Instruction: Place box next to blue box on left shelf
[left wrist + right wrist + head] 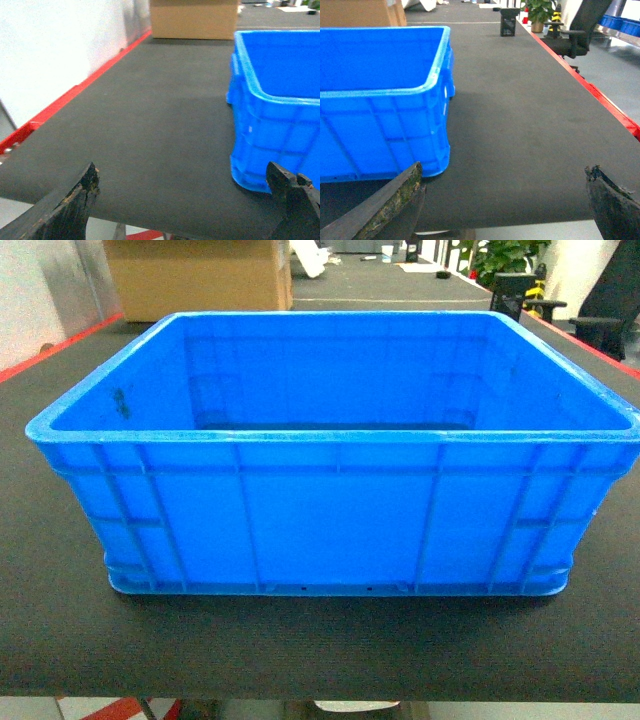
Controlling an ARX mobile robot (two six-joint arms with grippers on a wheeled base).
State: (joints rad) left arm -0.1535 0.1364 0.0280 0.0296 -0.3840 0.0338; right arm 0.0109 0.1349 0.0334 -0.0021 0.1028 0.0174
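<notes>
Beside the box (335, 455) on the black table (60, 630), left pincer (185, 195) and right pincer (505, 195) hover wide open, empty.

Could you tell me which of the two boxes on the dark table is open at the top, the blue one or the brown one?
The blue box, the ribbed plastic crate nearest the camera: its empty inside shows. The brown cardboard box behind it looks closed.

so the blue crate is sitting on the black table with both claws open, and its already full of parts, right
Not quite: the blue crate is empty, as the head view shows straight down to its bare floor. The rest holds. It sits on the black table, and the wrist views show the left claw and the right claw both open, holding nothing.
</notes>
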